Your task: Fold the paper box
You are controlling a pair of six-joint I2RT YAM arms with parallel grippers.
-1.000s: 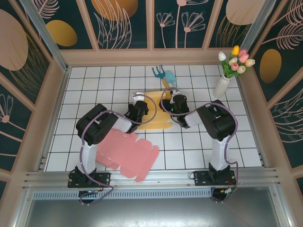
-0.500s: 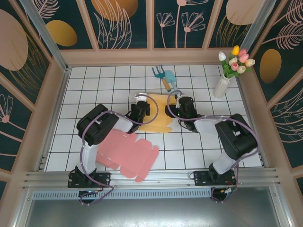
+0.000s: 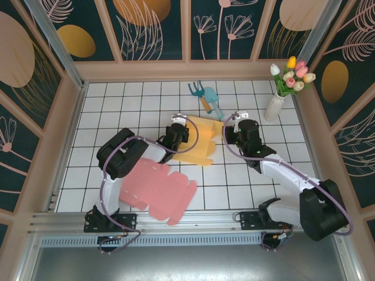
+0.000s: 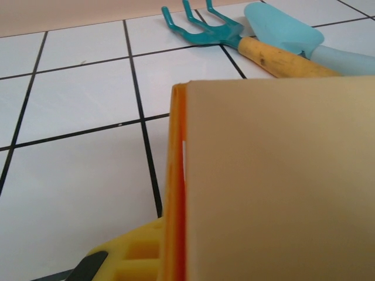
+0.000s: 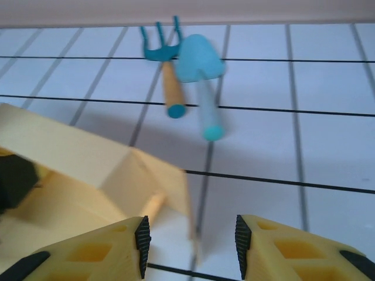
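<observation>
Yellow paper box (image 3: pixel 201 140), partly folded, side raised

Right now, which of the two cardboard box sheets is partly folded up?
The yellow one, farther back: its panels stand up and the left gripper pinches it. The pink one lies flat at the near edge.
</observation>
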